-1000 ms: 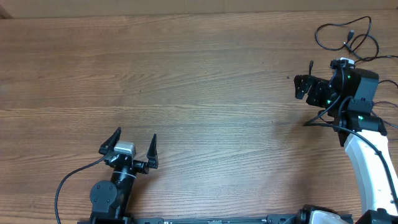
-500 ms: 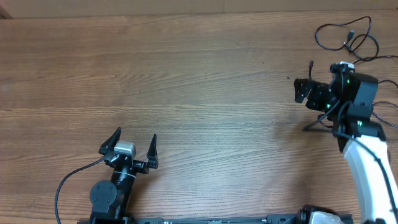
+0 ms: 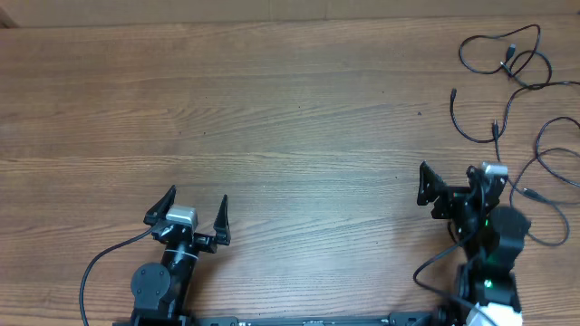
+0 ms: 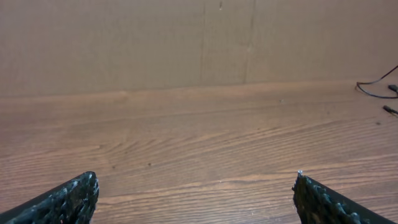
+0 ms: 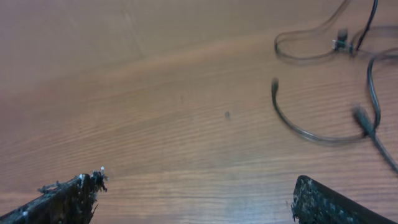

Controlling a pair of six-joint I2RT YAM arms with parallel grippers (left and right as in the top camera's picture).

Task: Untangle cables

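Overhead: cables (image 3: 508, 52) lie loose beyond right gripper (image 3: 447, 181) (jaws apart, empty; left gripper (image 3: 198, 193) likewise); probably between pulls, next pinch one crossed strand.

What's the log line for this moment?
left gripper: open, empty, parked near base | right gripper: open, empty, short of cables | cables: loose loops, far right, untouched

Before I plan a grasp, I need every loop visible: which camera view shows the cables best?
Overhead: nearly all the cables show, spread along the right side. The right wrist view shows only blurred loops; the left wrist view catches just ends at its right edge.
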